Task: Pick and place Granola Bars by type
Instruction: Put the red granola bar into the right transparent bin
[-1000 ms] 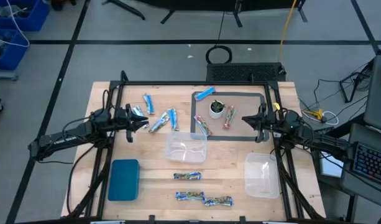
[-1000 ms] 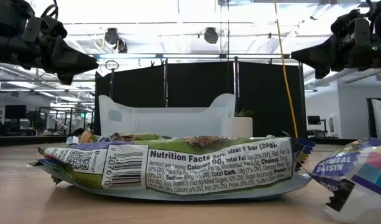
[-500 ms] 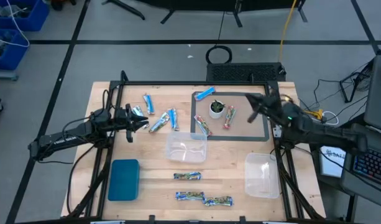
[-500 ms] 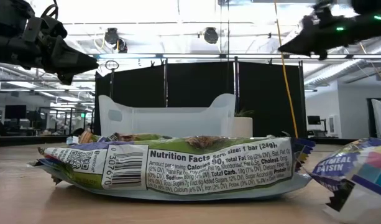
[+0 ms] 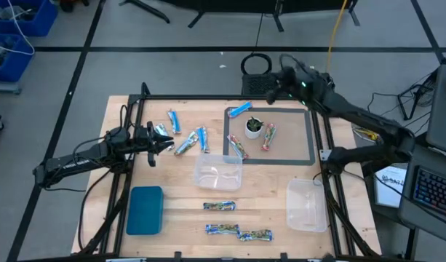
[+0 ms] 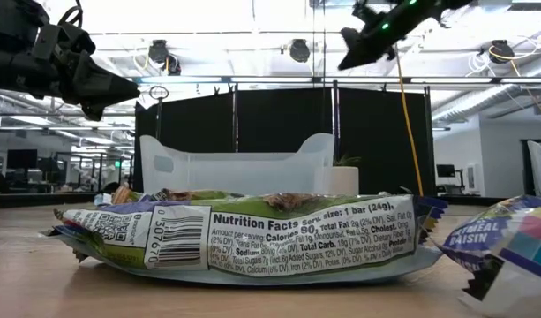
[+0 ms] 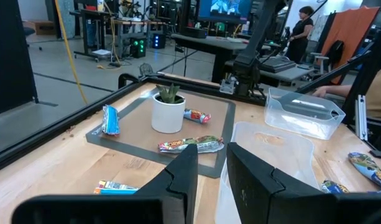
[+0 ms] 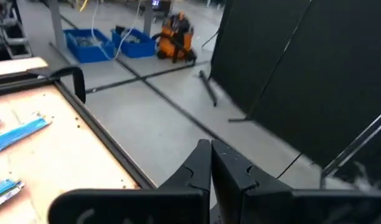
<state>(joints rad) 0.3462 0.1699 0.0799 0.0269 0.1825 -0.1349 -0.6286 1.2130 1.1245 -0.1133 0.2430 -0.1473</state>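
The Granola Bars (image 5: 238, 147) lie flat on the bench (image 5: 179, 204), only some near the little plant pot (image 5: 252, 126). They look light, thin and crinkly, so pinch one across its middle. The right hand (image 5: 272, 86), pressed together, is up behind the pot. The left hand (image 5: 169, 144) holds nothing, fingers a little apart.

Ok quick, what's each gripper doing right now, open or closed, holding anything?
Left gripper: slightly open, empty, above the table's left side.
Right gripper: shut, empty, raised past the table's far edge.

Grey floor (image 5: 172, 58), black curtains (image 6: 279, 124), ceiling lights (image 6: 296, 49)
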